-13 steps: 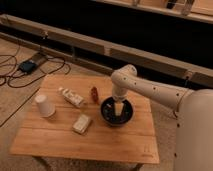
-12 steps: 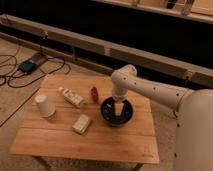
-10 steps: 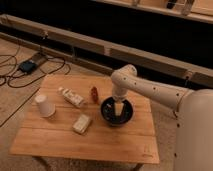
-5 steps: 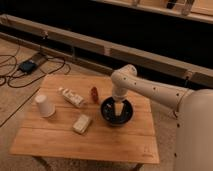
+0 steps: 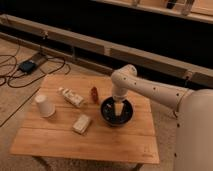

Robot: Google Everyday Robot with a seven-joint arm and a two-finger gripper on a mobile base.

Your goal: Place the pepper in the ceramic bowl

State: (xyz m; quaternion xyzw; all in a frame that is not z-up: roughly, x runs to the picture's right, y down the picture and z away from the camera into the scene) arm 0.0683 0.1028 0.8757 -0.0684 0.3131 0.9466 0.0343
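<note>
The pepper [image 5: 94, 94] is small and reddish-brown and lies on the wooden table [image 5: 85, 137], just left of the bowl. The ceramic bowl [image 5: 107, 114] is round, glossy and black, right of the table's middle. My gripper [image 5: 119, 109] hangs straight down from the white arm [image 5: 150, 87] into the bowl, its pale fingers low over the bowl's inside. Nothing shows between the fingers. The pepper lies apart from the gripper, a short way to its left.
A white paper cup [image 5: 45, 105] stands at the table's left. A pale wrapped packet [image 5: 71, 97] lies left of the pepper. A small pale block [image 5: 81, 123] lies near the front middle. Cables and a black box [image 5: 27, 66] lie on the floor at the left.
</note>
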